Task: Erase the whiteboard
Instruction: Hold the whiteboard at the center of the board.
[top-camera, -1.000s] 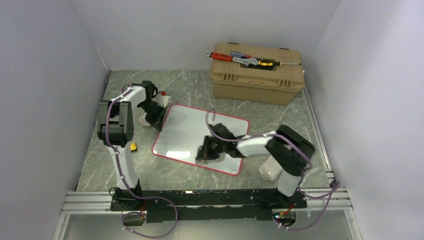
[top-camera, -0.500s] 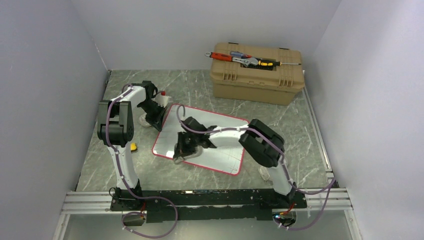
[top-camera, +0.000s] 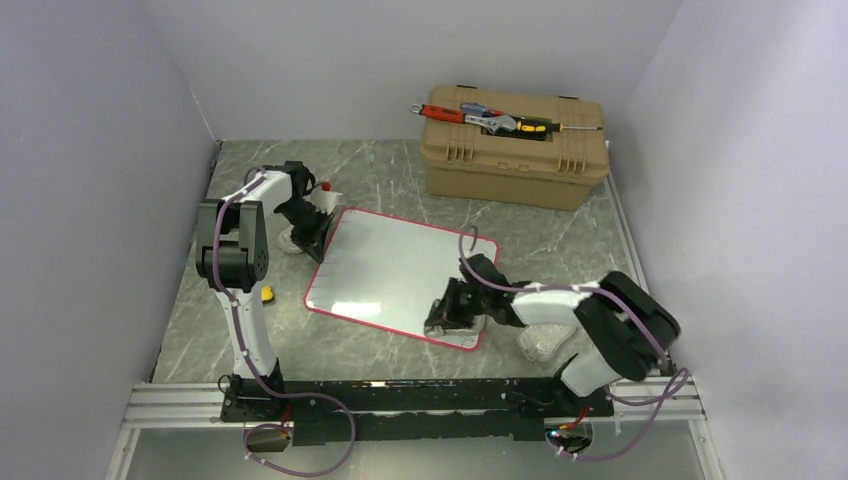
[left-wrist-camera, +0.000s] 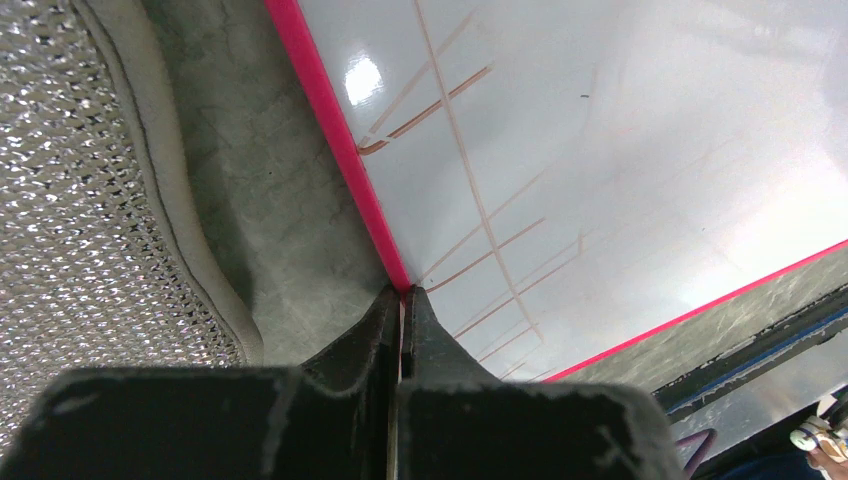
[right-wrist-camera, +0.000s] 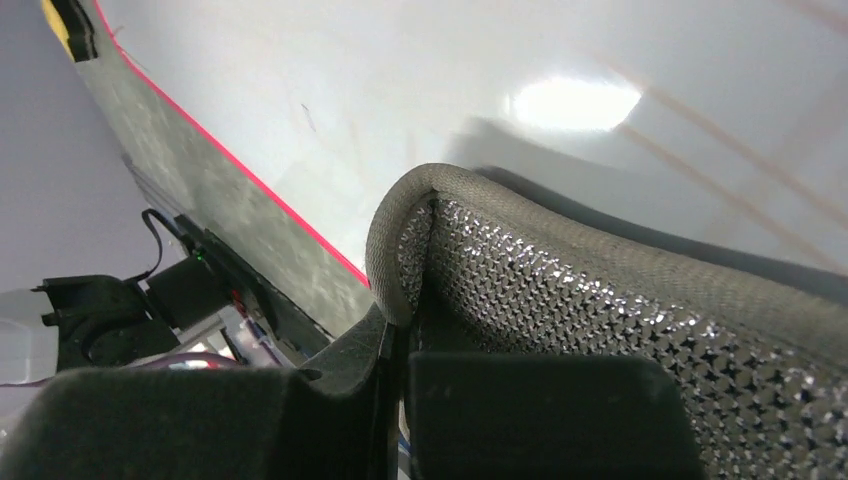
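The whiteboard, glossy white with a thin red rim, lies flat mid-table. Faint brownish pen lines cross it near its far-left corner. My left gripper sits about midway along the board's left edge, and in the left wrist view its jaws are shut on the red rim. My right gripper is over the board's near-right corner. In the right wrist view the right gripper is shut on a silvery mesh wiping pad that is pressed flat against the white surface.
A tan toolbox with hand tools on its lid stands at the back right. A second mesh pad lies left of the board, beside a white bottle with a red cap. A yellow item and a silvery bundle lie near the arms.
My right gripper has swept the pad left along the board's near half, then back right to the near-right corner. The left gripper and the board have stayed put.
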